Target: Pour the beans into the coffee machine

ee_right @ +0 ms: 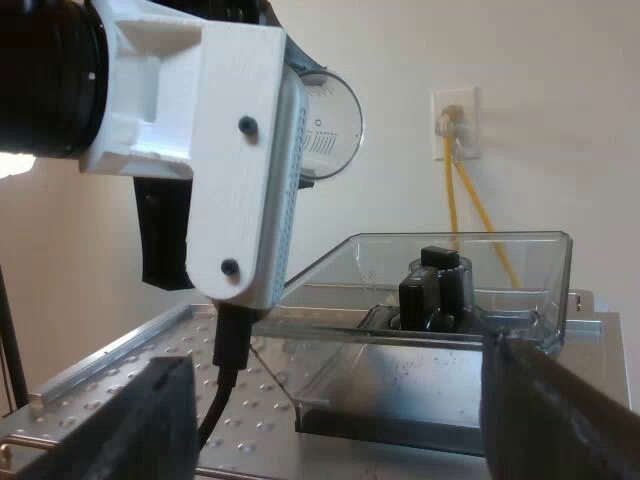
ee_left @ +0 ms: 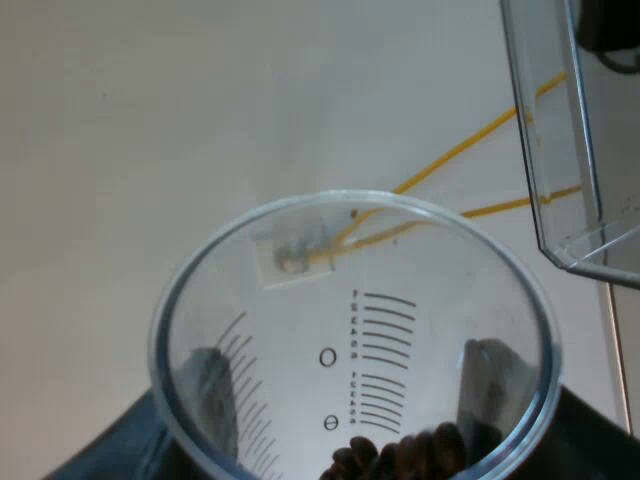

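Note:
My left gripper [ee_left: 350, 390] is shut on the clear measuring glass [ee_left: 350, 340], its dark fingers [ee_left: 215, 390] showing through the glass wall on both sides. Brown coffee beans [ee_left: 400, 455] lie inside the glass close to the gripper. The glass [ee_right: 330, 125] is held tilted on its side, high above the machine's top and short of the clear bean hopper [ee_right: 450, 300]. A corner of the hopper [ee_left: 560, 150] stands just beyond the glass's rim. My right gripper [ee_right: 340, 420] is open and holds nothing, low over the machine's top and facing the hopper.
The machine's perforated metal top [ee_right: 130, 380] stretches out under the left arm. Behind the hopper, a wall outlet [ee_right: 455, 125] has yellow cables [ee_right: 470, 210] hanging from it. A black knob [ee_right: 435, 285] sits inside the hopper.

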Tool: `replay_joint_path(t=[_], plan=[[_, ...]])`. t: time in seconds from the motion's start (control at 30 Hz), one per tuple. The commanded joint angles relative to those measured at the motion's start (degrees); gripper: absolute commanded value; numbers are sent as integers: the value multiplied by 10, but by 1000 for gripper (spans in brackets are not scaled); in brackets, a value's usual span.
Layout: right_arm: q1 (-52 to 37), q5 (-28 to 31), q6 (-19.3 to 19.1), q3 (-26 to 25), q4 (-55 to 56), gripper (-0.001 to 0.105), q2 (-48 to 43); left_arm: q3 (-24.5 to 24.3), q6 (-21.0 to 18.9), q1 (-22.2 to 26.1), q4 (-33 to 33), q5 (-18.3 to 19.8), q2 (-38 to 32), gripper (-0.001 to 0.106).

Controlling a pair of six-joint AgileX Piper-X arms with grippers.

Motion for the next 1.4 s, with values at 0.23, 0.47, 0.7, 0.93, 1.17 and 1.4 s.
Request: replay_joint_path(t=[0.23,0.47,0.7,0.93,1.17,1.4], plan=[[0,4,-1,-2,-9,62,-4,-5,65,-1,-2,-33,5,25],[0,4,-2,-2,-9,62,-4,-5,117,-1,-2,-33,5,25],[0,4,2,-2,-9,62,-4,-5,159,-1,-16,-33,5,25],[0,4,14,-2,-9,62,-4,-5,181,-1,-20,-32,5,25],[0,4,14,-2,-9,62,-4,-5,218,-2,-25,-16,5,25],[0,4,14,-2,-9,62,-4,-5,237,-2,-32,-4,5,25]])
